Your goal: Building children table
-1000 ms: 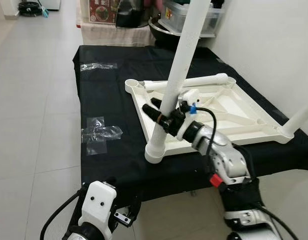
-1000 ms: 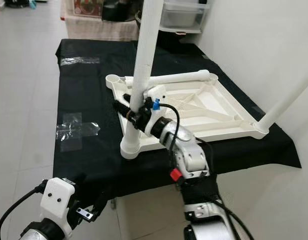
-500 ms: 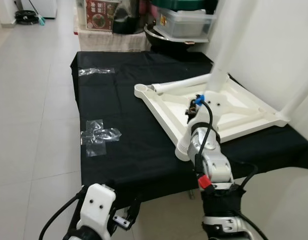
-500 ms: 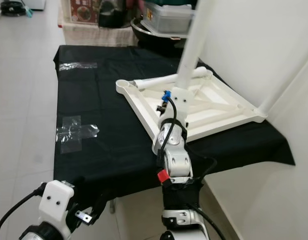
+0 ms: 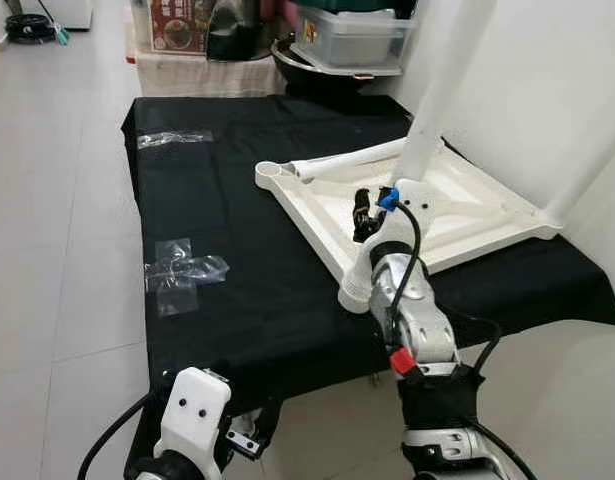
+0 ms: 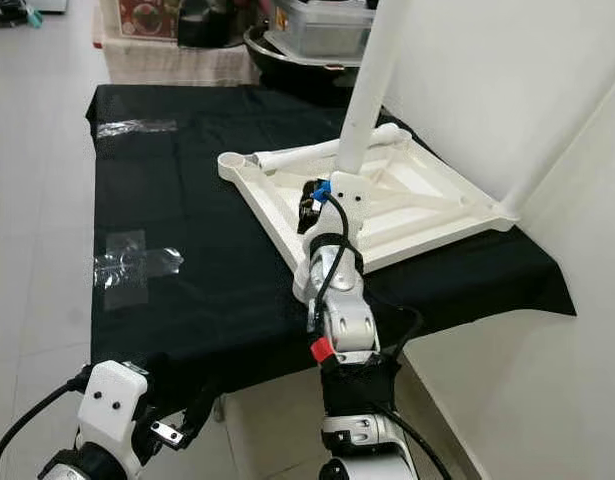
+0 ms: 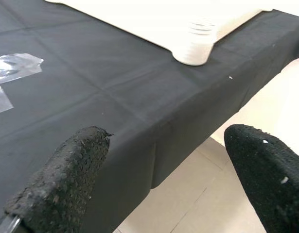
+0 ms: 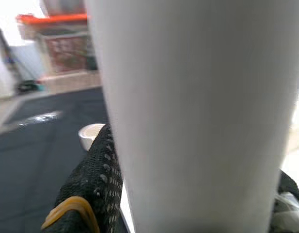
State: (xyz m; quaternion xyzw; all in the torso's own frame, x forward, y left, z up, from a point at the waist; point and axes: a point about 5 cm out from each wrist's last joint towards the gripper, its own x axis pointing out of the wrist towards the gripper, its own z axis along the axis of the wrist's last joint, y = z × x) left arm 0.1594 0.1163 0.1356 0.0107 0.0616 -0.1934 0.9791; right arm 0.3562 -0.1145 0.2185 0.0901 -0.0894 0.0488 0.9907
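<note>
A white tabletop (image 5: 477, 215) lies upside down on a black-clothed table (image 5: 237, 300). A long white leg (image 5: 434, 90) rises from its near corner (image 5: 353, 294), leaning towards the wall, and my right arm covers its lower part. My right gripper (image 5: 364, 212) is shut on this leg; the leg (image 8: 198, 121) sits between the black fingers (image 8: 98, 179). A second leg (image 5: 587, 165) stands at the right corner. Another leg (image 5: 352, 162) lies along the far rim. My left gripper (image 7: 164, 189) hangs open below the table's front edge.
Clear tape patches (image 5: 182, 270) stick to the cloth on the left half. A plastic box (image 5: 352, 35) and a dark pot stand behind the table. A white wall (image 5: 547, 80) runs close along the right side. Tiled floor (image 5: 47, 200) lies to the left.
My right arm has moved and turned, so it now stands in front of the leg's lower part. The right gripper has stayed shut on the leg, and the left arm still hangs low.
</note>
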